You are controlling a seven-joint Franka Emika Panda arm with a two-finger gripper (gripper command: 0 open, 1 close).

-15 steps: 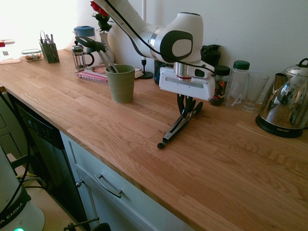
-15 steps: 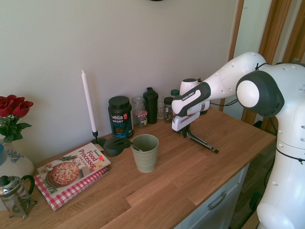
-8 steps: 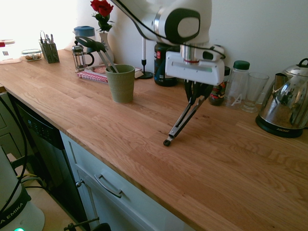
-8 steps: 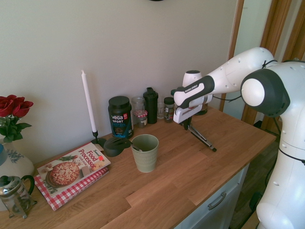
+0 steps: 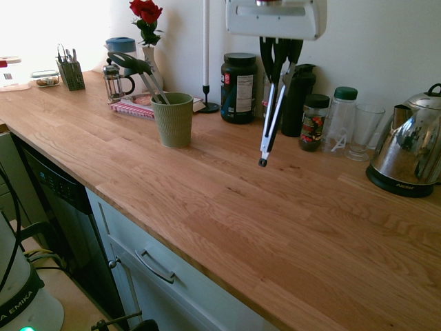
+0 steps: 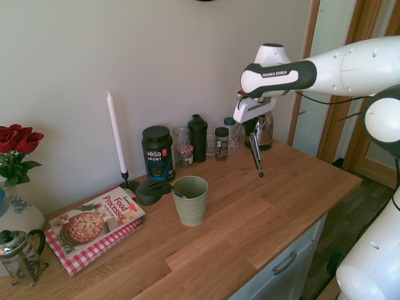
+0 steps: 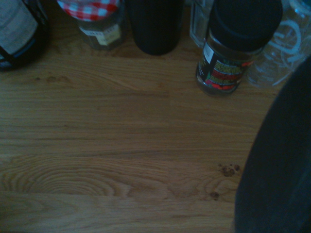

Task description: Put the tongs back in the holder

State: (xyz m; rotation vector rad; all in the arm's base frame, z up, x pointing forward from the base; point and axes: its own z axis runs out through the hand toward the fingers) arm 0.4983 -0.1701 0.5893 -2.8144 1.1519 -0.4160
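Hanging from claw [image 5: 278, 49]: tongs [image 5: 271, 117]

Steel tongs [image 5: 272, 117] hanging knob-down from the fingers [image 5: 277, 49], airborne; green ribbed holder [image 5: 172, 118] sitting upright, well apart.

Arm [image 6: 350, 59]: white rounded shells, dark grey joint caps.
Marking: black band with "FRANKA EMIKA" in white.
Gripper [image 5: 275, 48]: white flat housing, black fingers.

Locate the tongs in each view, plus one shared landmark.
First exterior: tongs hang from the hand, top centre, clear of the counter.
Second exterior: tongs right of centre, under the hand.
Wrist: cannot tell.
Landmark: green cup.
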